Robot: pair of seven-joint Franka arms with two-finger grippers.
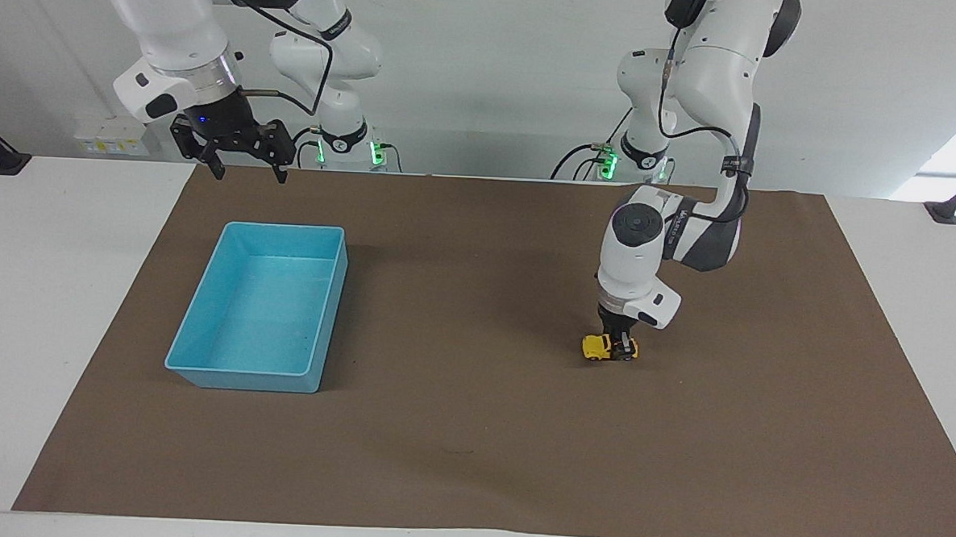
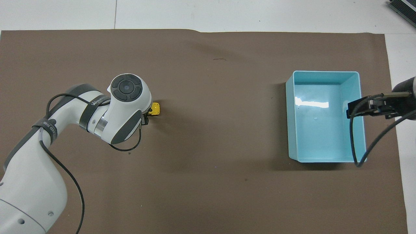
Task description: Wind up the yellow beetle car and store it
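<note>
The yellow beetle car [image 1: 598, 348] sits low on the brown mat [image 1: 471, 430], toward the left arm's end of the table. My left gripper [image 1: 620, 349] points straight down and is shut on the car's body. In the overhead view the left wrist covers most of the car, and only its yellow nose [image 2: 156, 108] shows beside the left gripper [image 2: 148, 116]. My right gripper [image 1: 250, 174] waits open and empty, raised in the air by the light blue bin [image 1: 286, 229]. It also shows in the overhead view [image 2: 357, 109].
The light blue bin [image 2: 325, 72] is an empty rectangular tub on the mat at the right arm's end. The brown mat [image 2: 208, 182] covers most of the white table [image 1: 58, 282]. A cable hangs from the right wrist over the bin's rim.
</note>
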